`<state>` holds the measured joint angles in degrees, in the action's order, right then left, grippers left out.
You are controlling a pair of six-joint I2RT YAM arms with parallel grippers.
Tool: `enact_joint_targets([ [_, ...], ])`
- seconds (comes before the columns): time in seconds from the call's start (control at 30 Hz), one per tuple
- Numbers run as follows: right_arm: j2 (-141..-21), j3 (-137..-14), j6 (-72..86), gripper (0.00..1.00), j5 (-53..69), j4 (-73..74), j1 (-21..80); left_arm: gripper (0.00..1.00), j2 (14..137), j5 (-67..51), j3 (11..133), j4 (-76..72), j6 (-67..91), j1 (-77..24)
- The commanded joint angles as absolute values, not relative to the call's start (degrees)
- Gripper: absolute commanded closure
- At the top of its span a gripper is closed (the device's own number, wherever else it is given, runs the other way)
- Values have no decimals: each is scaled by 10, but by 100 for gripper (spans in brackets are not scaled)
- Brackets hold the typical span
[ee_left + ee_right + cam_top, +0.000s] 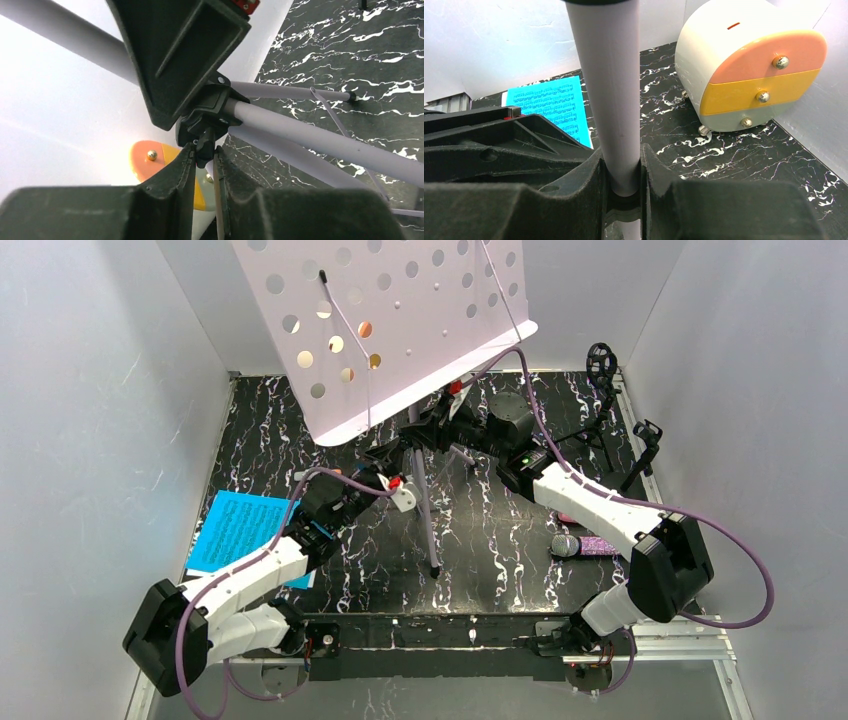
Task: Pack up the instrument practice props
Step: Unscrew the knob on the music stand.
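Observation:
The lilac perforated music rack (390, 320) stands tilted at the back centre on its tripod legs (428, 520). My left gripper (393, 468) is shut on the small black knob (206, 145) of the leg hub (205, 112), with both jaws pressed on it. My right gripper (440, 430) is shut on the rack's lilac pole (611, 90) just above the hub. A blue sheet-music page (235, 530) lies at the left. The glittery purple microphone (585, 545) lies at the right, and a pink microphone (566, 518) peeks out from under my right arm. Two black mic tripods (602, 365) (645, 445) stand at the far right.
The cream little drawer chest with its orange, yellow and green front sits against the back wall behind the rack, and also shows in the left wrist view (150, 157). White walls close in the black marbled table (480, 540) on three sides. The rack's spread legs (320, 142) cross the table's middle.

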<state>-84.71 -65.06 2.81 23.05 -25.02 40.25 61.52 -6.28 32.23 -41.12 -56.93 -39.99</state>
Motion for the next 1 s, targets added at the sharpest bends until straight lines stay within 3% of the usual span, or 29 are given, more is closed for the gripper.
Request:
enact_joint_targets([
  [0.0, -858, -662, 71, 99, 210, -202, 392, 91, 601, -25, 343, -412, -395, -403],
  [0.17, -858, -662, 70, 99, 209, -201, 392, 99, 578, -8, 355, -348, -148, -403],
  [0.5, -863, -665, 74, 99, 216, -201, 392, 100, 578, 108, 382, -193, 433, -403],
  [0.8, -860, -665, 75, 99, 214, -199, 392, 100, 558, 81, 325, -242, 862, -380],
  [0.97, -860, -665, 75, 99, 212, -198, 392, 73, 549, 50, 331, -248, 867, -355],
])
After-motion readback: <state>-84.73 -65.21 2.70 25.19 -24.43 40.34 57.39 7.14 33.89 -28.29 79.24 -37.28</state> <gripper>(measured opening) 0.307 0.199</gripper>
